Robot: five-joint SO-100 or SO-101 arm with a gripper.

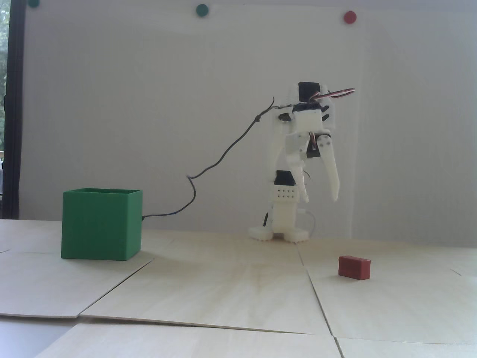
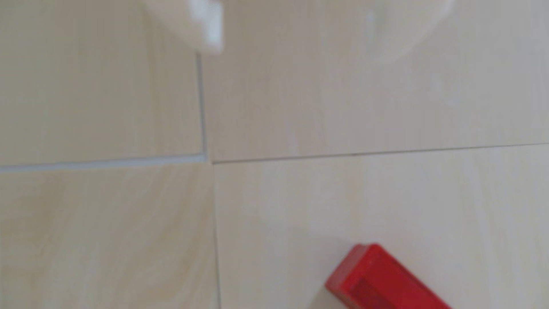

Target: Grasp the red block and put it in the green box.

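Note:
The red block (image 1: 354, 267) lies on the wooden table at the right in the fixed view, in front of the arm and slightly right of it. The green box (image 1: 100, 225) stands open-topped at the left, far from the block. My white gripper (image 1: 320, 199) hangs pointing down, well above the table and behind the block; its jaws are spread with nothing between them. In the wrist view the red block (image 2: 383, 279) sits at the bottom right, cut by the frame edge. My gripper (image 2: 306, 41) shows only as blurred white fingertips (image 2: 208, 26) at the top.
A black cable (image 1: 223, 156) runs from the arm down behind the green box. The table is made of plywood panels with seams (image 1: 316, 294), and one panel edge is raised at the front left (image 1: 78, 317). A white wall with coloured dots stands behind.

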